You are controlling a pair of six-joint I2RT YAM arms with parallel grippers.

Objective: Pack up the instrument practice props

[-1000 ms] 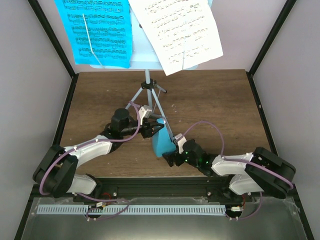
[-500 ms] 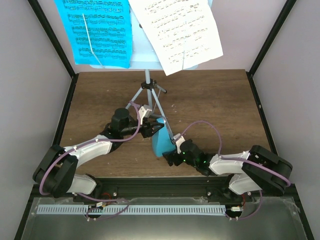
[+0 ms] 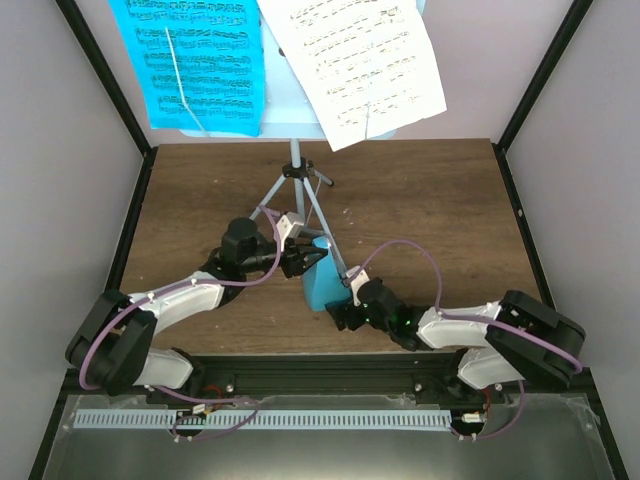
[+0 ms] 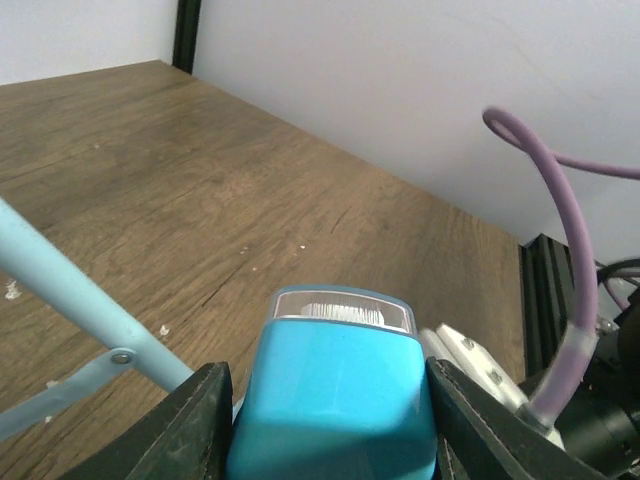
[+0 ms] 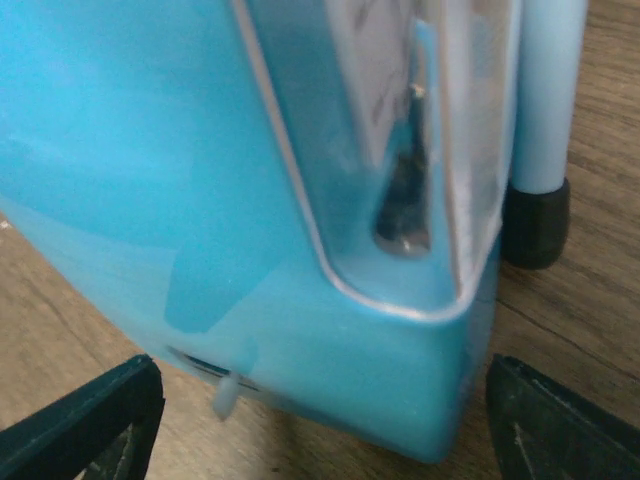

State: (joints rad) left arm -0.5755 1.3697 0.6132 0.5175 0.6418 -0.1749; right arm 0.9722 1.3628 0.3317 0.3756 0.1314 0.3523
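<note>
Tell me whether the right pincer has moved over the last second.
Barely. In the top view the right pincer has stayed almost in place at the teal metronome, which has not shifted.

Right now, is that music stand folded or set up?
Set up: the music stand is upright, tripod legs spread on the table, cyan sheet and white sheet on it.

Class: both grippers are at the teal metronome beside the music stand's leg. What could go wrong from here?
1. The stand leg's rubber foot sits right beside the base of the metronome. The open right gripper, closing there, might catch it and jolt the music stand, spilling the music sheets.
2. The left gripper seems to pinch only the metronome's tapered top, so it could slip off when lifting.
</note>
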